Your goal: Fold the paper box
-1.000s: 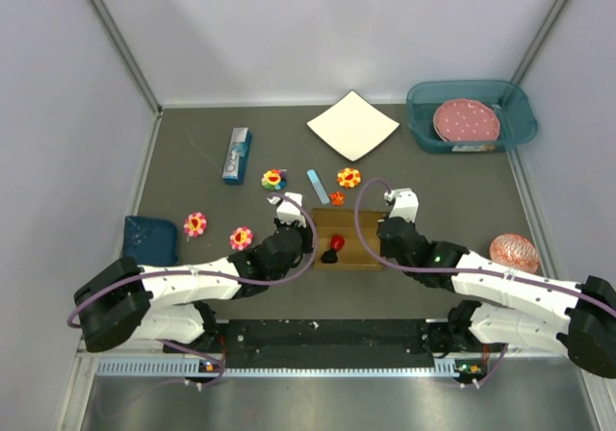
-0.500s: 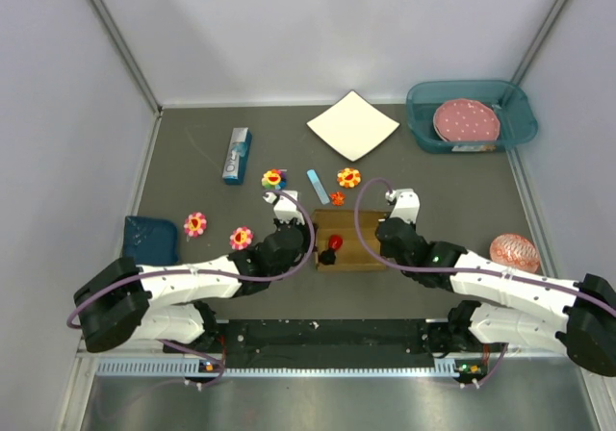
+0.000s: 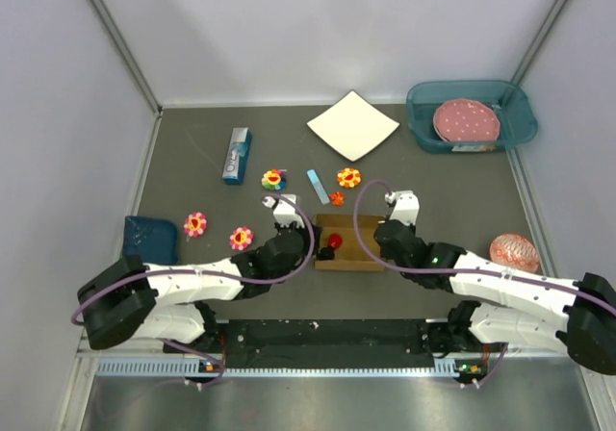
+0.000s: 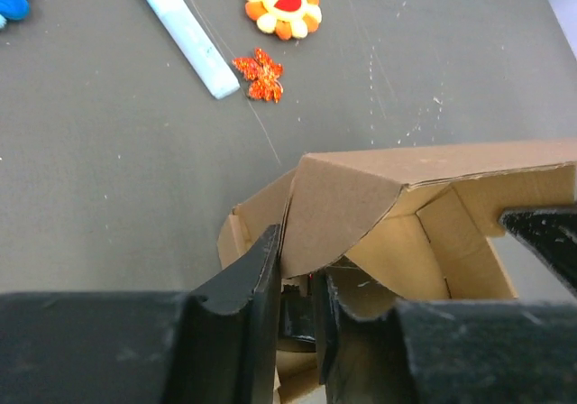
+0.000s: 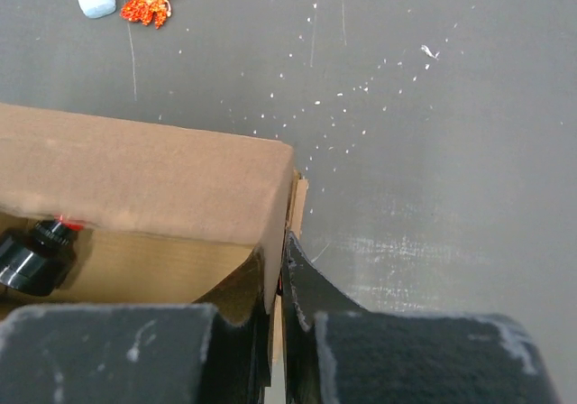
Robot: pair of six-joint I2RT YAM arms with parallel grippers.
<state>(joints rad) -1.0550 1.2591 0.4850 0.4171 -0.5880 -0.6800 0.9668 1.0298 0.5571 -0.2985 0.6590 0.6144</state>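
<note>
Grey worktop [image 3: 192, 162] between pale walls. On it, paper box [image 3: 348, 243], half-formed, long axis left to right, white sheet [image 3: 352, 125] well beyond its far side. At its right end, right pincer [image 5: 275, 269] clamped on the wall. At its left end, left pincer [image 4: 297, 287] slightly parted around a curled flap. Both equally near. Probably next: tucking that flap inward.

Seen from above: white square paper sheet [image 3: 352, 125] at 12 o'clock; teal plastic bin [image 3: 419, 123] holding pink speckled round plate [image 3: 466, 120] at 2; small blue carton [image 3: 237, 155] at 10; dark blue pouch [image 3: 150, 239] at 8; pinkish ball [image 3: 514, 252] at 4.
</note>
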